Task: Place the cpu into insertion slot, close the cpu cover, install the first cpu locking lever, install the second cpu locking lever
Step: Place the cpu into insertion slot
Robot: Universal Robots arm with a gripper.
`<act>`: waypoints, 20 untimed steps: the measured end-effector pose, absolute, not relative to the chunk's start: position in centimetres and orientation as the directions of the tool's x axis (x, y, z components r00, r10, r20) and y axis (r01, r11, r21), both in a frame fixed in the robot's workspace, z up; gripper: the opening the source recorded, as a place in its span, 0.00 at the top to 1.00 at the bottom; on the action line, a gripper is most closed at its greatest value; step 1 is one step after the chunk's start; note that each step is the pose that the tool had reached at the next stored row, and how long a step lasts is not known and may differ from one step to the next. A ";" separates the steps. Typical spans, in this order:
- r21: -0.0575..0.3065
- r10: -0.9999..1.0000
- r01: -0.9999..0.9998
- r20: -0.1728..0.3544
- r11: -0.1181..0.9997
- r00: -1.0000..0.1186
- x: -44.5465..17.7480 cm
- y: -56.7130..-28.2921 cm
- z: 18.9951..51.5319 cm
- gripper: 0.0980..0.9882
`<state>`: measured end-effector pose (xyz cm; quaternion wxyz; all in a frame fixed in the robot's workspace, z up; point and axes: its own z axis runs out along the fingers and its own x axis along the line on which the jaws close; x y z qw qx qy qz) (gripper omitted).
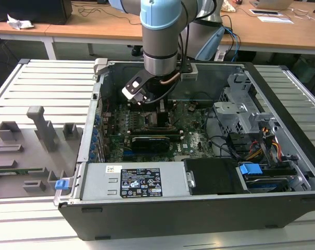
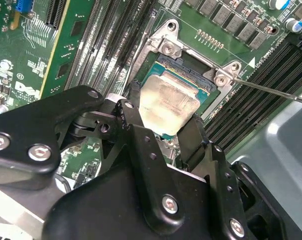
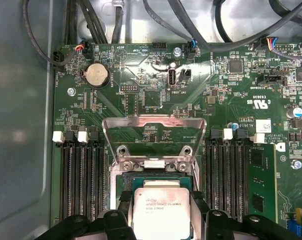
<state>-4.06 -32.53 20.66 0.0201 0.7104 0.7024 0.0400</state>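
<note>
The open black desktop computer case (image 1: 162,219) lies on its side on a slatted grey table, and the grey robot arm with pale-blue joint caps (image 1: 160,31) stands almost vertically over it in the exterior view, wrist pointing straight down into the middle of the case. Under it sits the green circuit board (image 3: 155,95), flanked by long black memory slots. The step in hand looks like the first one, placing the chip. The thin square silvery metal cpu cover (image 3: 153,121) stands raised on its hinge in the first wrist view, leaving the socket uncovered, and a thin silvery rod (image 2: 270,91), probably one of the locking levers, angles free past the socket's corner. The black two-fingered gripper (image 2: 163,114) hangs just above the small square insertion slot (image 2: 188,70), whose dark centre and metal rim show on the far side of the fingers. The jaws appear closed on opposite edges of the cpu (image 2: 168,102), a small flat chip with a pale silvery-beige face, held over the slot and slightly tilted; whether it touches the socket I cannot tell. Seating it calls, I judge, for a level chip, square to the rim, lowered gently onto delicate contacts.
</note>
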 end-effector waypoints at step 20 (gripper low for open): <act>0.085 1.000 0.996 0.019 -0.012 0.010 -4.1 -32.1 19.7 0.50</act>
